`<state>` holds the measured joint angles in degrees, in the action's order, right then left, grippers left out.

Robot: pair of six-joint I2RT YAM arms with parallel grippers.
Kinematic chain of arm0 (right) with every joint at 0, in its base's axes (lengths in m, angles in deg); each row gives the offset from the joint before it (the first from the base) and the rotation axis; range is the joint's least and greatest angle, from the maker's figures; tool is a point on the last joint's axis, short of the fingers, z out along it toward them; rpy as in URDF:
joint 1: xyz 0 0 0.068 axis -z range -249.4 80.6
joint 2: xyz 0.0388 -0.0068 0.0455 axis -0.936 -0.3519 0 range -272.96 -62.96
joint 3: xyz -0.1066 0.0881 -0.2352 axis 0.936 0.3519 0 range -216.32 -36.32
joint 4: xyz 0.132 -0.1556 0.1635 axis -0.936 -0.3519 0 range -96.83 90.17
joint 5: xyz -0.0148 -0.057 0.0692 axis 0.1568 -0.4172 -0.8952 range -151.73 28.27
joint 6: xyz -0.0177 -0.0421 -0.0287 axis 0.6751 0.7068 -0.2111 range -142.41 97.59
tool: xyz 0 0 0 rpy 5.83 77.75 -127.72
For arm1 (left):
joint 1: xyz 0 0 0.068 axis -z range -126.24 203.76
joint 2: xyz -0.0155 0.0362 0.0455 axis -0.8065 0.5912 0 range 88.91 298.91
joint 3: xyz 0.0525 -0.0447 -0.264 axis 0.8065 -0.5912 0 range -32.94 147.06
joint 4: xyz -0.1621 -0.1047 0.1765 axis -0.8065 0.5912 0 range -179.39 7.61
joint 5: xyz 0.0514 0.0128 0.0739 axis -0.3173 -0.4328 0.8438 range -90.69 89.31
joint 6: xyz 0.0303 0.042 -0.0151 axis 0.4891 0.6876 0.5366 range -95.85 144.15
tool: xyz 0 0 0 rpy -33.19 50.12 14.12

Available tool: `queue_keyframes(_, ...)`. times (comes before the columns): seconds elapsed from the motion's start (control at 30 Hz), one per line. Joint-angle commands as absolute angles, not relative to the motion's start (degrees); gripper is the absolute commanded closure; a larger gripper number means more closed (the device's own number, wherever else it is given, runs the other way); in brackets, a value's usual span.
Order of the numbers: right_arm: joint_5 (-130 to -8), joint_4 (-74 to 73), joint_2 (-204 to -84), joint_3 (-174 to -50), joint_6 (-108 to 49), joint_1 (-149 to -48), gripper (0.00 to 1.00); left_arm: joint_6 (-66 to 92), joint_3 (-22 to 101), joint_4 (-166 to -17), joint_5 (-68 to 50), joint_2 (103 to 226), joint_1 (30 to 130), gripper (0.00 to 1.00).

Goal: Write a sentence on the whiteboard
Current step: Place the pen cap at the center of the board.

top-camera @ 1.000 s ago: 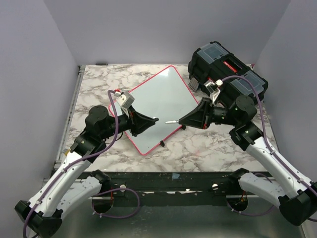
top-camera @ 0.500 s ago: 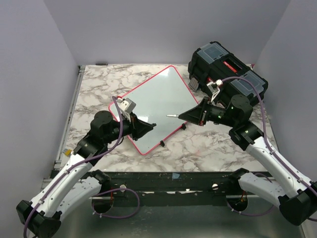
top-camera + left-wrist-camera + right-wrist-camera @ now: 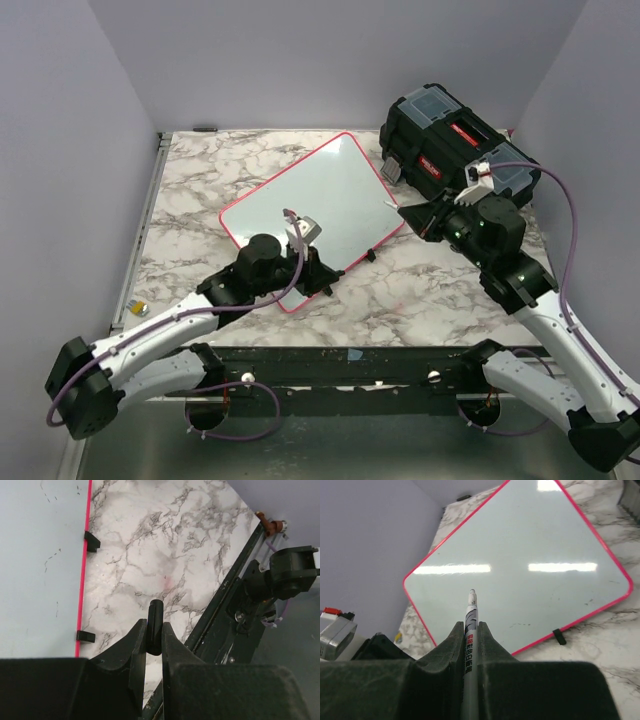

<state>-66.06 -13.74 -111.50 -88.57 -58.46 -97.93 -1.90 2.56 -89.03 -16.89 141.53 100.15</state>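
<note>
Starting from the biggest thing: the marble table [image 3: 200,170] carries the whiteboard [image 3: 310,200] flat at its centre, turned corner-on to the arms like a diamond. We judge that this turn gives each arm its own edge to approach. The black toolbox [image 3: 450,135] sits at the far right, just beside the board's right corner and clear of the writing area.

We see no sentence on the board, only faint specks near the right edge, so the writing has not begun.

The right gripper [image 3: 470,630] hangs over the board's right corner with its jaws pinching a marker [image 3: 471,605]. The bare tip points out over the white surface and is not touching it. Held along the fingers like this, the pen should come down tip-first when the wrist dips.

The left gripper [image 3: 154,627] hovers off the board's near edge above bare marble. Its jaws are pressed onto a short black cap [image 3: 155,612], probably the marker's own, kept out of the writing arm's way.

Two small black clips [image 3: 91,541] sit on the pink rim.
</note>
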Motion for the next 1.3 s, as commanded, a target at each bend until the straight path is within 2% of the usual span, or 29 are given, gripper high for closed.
queue_keyframes(0.0, -55.1, -19.5, -110.3, -90.6, -55.8, -98.1, 0.99, -2.6, 3.4, -96.9, -11.2, 150.3, 103.8, 1.00)
queue_keyframes(0.33, -41.9, -25.3, -110.1, -96.5, -49.5, -98.1, 0.99, -1.9, 14.1, -100.1, -6.8, 172.5, 111.3, 1.00)
queue_keyframes(0.57, -37.2, -26.5, -109.1, -99.0, -47.7, -98.1, 0.99, -3.7, 23.0, -102.3, -3.6, 186.1, 115.1, 1.00)
queue_keyframes(0.93, -39.0, -24.3, -105.4, -97.1, -48.5, -98.1, 0.99, -5.1, 35.2, -103.4, -1.1, 200.7, 117.1, 1.00)
queue_keyframes(1.13, -41.1, -24.3, -104.9, -96.6, -49.1, -98.1, 0.99, -5.5, 40.5, -101.7, 0.3, 206.1, 117.1, 0.94)
queue_keyframes(1.27, -41.2, -24.8, -104.4, -96.4, -49.1, -98.2, 0.99, -5.3, 42.0, -100.9, 0.2, 207.4, 117.1, 0.87)
